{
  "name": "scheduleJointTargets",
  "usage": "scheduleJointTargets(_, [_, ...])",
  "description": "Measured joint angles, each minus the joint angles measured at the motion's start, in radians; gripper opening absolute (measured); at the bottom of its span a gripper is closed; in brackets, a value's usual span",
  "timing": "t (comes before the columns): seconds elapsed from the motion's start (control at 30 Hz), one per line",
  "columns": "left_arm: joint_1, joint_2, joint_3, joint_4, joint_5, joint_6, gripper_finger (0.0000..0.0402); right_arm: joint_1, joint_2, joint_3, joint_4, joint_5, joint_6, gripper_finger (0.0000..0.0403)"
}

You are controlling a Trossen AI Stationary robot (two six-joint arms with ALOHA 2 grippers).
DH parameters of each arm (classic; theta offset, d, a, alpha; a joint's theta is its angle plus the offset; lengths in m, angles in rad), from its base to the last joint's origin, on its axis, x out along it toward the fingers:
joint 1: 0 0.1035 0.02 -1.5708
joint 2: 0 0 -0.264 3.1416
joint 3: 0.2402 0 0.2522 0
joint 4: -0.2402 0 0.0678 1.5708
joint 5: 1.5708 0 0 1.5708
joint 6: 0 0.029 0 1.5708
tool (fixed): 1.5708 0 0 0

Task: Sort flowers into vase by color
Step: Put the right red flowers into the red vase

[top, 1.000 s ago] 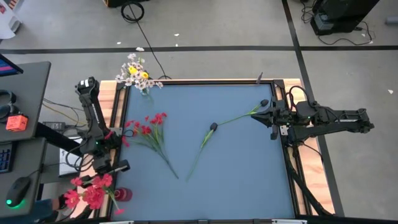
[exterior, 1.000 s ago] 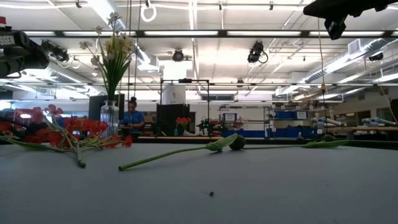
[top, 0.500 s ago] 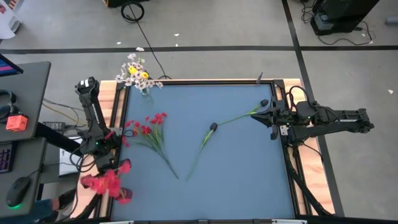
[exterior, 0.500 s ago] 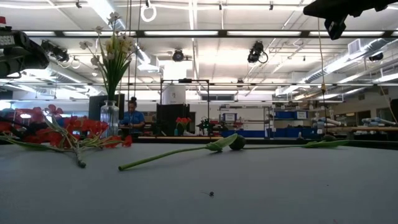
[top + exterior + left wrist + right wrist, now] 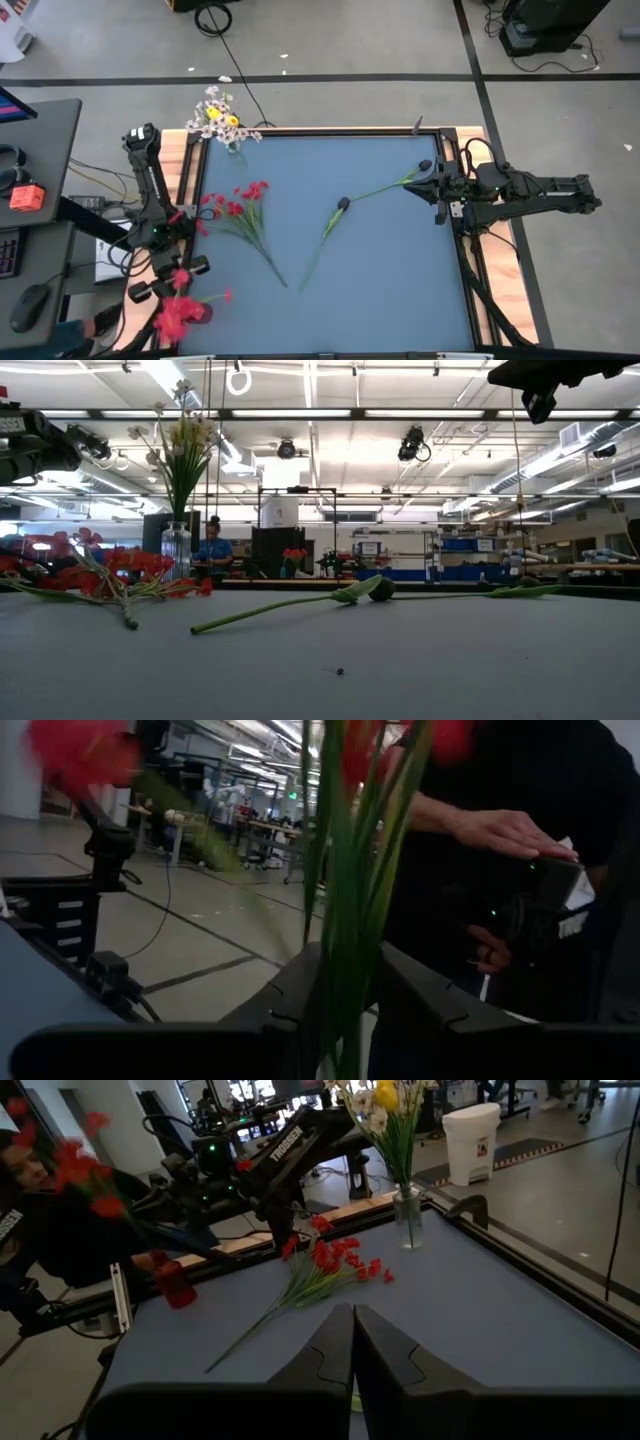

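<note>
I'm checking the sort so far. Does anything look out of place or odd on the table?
Yes: red flowers hang off the table's near-left corner by the left gripper, while a person's hand shows there.

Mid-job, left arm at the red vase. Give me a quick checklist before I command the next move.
1. Red bunch seated in red vase: cannot tell.
2. Left claw clear of the bunch: not ok, stems pass through it.
3. Person's hand away from the left arm: not ok, close by.
4. Right claw shut, parked at the right edge: ok.
5. Loose red sprigs and dark-bud stem lying unobstructed: ok.
</note>
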State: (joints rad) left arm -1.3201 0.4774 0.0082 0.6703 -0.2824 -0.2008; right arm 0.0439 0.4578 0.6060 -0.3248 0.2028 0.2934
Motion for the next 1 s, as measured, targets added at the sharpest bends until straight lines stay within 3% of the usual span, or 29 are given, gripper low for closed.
scheduleJointTargets(0.27, [-0.030,-0.001,0.004,0.021,0.000,0.017,0.0098,0.000,0.000,0.000,0.000,0.000,0.000,0.0019])
scheduleJointTargets(0.43, [-0.033,-0.001,0.068,-0.019,-0.013,0.040,0.0098,0.000,0.000,0.000,0.000,0.000,0.000,0.0019])
scheduleJointTargets(1.0, [-0.032,-0.002,0.534,-0.792,-0.123,0.047,0.0098,0.000,0.000,0.000,0.002,0.000,0.000,0.0019])
